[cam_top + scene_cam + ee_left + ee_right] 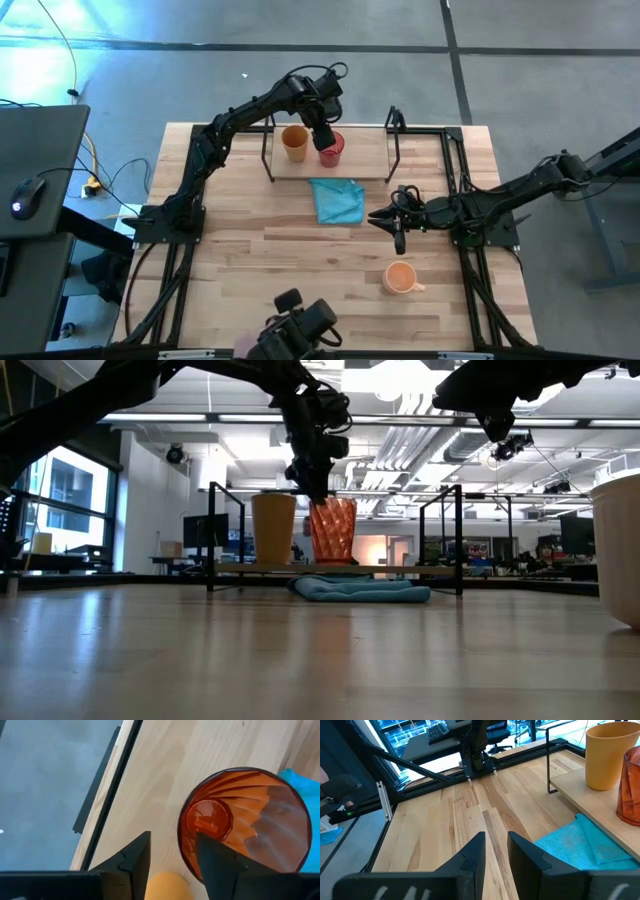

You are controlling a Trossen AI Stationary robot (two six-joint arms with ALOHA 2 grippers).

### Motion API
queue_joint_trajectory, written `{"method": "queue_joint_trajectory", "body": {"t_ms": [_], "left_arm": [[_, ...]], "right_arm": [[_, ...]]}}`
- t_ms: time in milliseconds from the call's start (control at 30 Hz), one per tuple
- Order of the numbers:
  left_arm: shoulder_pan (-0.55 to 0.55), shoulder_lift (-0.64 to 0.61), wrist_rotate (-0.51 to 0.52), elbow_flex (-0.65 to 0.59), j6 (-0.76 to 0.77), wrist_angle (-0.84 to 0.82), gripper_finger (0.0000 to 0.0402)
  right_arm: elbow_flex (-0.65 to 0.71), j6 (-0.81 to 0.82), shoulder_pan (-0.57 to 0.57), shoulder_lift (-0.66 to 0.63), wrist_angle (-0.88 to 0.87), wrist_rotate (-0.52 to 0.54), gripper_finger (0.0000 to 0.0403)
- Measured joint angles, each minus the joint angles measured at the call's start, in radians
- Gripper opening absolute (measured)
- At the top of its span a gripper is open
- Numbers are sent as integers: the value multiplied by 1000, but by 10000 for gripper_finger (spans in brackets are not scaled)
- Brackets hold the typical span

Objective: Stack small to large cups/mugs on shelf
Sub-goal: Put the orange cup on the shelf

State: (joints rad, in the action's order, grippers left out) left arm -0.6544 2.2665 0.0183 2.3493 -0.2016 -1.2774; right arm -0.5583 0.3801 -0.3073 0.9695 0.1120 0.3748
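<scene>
On the shelf [365,160], left gripper [324,137] jaws apart astride red cup [331,148] rim.

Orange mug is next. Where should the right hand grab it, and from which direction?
The orange mug stands upright on the table, mouth open, handle pointing toward the right arm's side. I'd bring the right hand down from above and pinch the rim on the side away from the handle; the handle looks too small to grip reliably.
</scene>
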Motion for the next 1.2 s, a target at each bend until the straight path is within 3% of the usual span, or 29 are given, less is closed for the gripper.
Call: {"method": "queue_joint_trajectory", "body": {"t_ms": [1200], "left_arm": [[-8,30,78,-5,-29,49,143]], "right_arm": [[0,0,0,0,-4,0,71]]}}
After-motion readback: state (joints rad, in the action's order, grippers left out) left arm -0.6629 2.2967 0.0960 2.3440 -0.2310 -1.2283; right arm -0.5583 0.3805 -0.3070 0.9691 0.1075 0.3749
